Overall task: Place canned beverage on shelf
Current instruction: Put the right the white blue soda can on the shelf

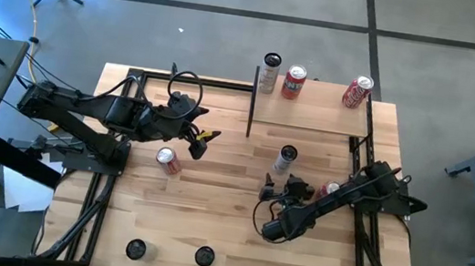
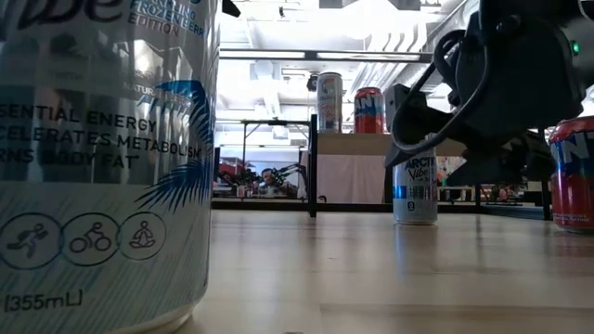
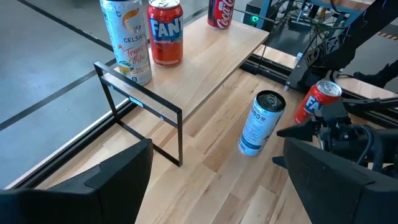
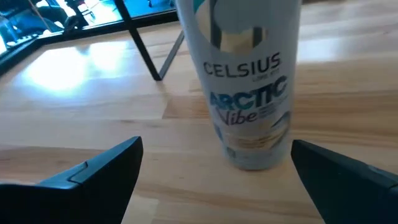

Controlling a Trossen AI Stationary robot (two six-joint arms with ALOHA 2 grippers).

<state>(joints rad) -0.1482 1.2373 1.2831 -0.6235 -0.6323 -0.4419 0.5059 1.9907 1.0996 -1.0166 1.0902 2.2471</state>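
Observation:
The shelf (image 1: 322, 117) is a pale wood board on thin black uprights at the table's far right. On it stand a white Celsius can (image 1: 269, 73), a red Fanta can (image 1: 294, 83) and a red cola can (image 1: 358, 92). A white Celsius Arctic Vibe can (image 1: 286, 159) stands upright on the tabletop in front of the shelf. My right gripper (image 1: 278, 189) is open just on the near side of that can (image 4: 249, 93), with its fingers (image 4: 93, 177) apart and short of it. My left gripper (image 1: 196, 142) is open and empty at the table's left, above a red can (image 1: 168, 161).
A red Fanta can (image 1: 331, 189) stands beside my right arm and also shows in the left wrist view (image 3: 317, 102). Two dark-topped cans (image 1: 136, 248) (image 1: 204, 255) stand at the near edge, and one fills the low view's left (image 2: 102, 158). Bare planks lie at the table's middle.

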